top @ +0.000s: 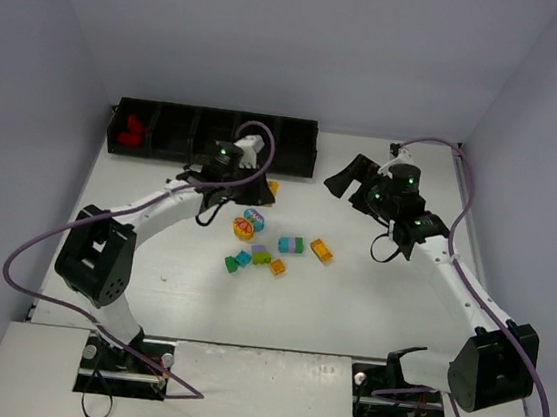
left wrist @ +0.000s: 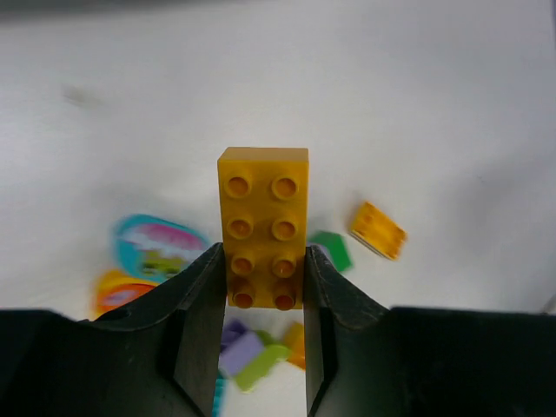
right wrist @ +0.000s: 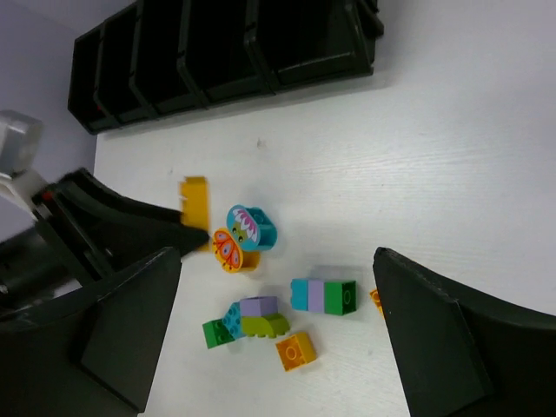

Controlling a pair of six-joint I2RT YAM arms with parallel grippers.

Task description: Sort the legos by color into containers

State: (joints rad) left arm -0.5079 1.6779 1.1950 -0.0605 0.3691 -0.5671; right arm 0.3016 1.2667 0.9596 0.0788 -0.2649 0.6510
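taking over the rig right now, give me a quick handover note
Left claw: shut on a yellow brick, just in front of the tray.
Right claw: open, empty, right of the loose bricks.
Done: red bricks sit in the tray's leftmost compartment; nothing visible in the others.
Left: bin the yellow brick, then sort the loose bricks mid-table.

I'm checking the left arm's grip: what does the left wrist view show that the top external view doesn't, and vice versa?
Only left wrist: the left gripper, jaws pressed on both long sides of the orange brick, studs facing the camera. Only top external: the black tray with red bricks in its leftmost compartment. Shared: the round cyan brick and small orange brick lying on the table.
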